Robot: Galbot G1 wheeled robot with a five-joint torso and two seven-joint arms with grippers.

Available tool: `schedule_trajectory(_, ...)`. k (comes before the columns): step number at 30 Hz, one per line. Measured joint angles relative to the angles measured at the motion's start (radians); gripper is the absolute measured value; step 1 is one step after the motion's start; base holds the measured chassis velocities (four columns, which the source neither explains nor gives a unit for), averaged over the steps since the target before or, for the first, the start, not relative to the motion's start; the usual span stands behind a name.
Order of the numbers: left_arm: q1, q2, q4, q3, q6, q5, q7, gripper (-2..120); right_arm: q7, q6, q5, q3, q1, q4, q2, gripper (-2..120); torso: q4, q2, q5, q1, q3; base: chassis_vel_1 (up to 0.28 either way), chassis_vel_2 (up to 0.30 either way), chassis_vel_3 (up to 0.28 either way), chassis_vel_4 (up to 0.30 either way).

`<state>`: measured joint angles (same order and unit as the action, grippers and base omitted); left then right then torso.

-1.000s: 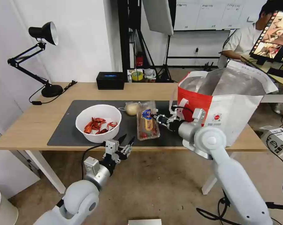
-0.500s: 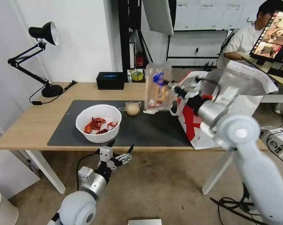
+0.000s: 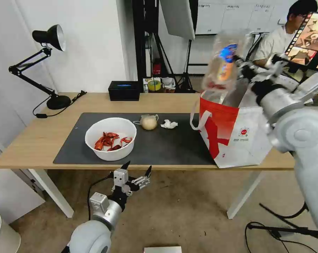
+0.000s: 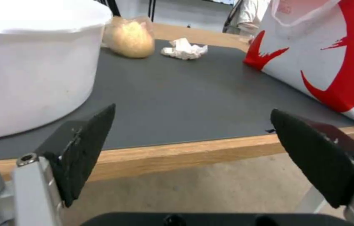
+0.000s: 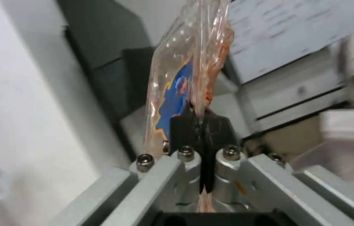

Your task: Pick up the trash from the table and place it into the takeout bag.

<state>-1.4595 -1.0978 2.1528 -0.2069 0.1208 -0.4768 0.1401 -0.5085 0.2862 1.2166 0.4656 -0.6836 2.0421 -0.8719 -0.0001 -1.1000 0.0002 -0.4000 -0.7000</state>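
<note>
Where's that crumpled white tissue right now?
In the head view, the crumpled tissue lies on the dark mat, between the knotted bag and the takeout bag.

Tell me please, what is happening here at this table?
The robot is clearing trash. Its right claw is shut on a clear hinged plastic tray with red scraps, holding it in the air above the open red-and-white takeout bag. The left claw hangs open just in front of the front edge of the light-wood table, holding nothing. A white round bowl of red crayfish shells, a small knotted clear bag with a beige lump and a crumpled white tissue lie on the dark grey mat.
</note>
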Motion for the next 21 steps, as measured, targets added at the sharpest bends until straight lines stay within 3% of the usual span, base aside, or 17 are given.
schedule_trajectory(8,0.003,-0.002,-0.003,0.008,0.0,0.003,0.001,100,-0.015,0.006,-0.084,0.029,-0.096,-0.005,0.018,0,0.0,0.0,0.0,0.0,0.0,0.0,0.0,0.0,0.0)
schedule_trajectory(21,0.007,-0.006,-0.006,0.012,0.003,0.011,0.003,100,-0.017,0.026,-0.045,0.033,-0.149,0.008,-0.016,0,0.0001,0.0,-0.0002,0.0,0.0,0.0,0.0,0.0,0.0)
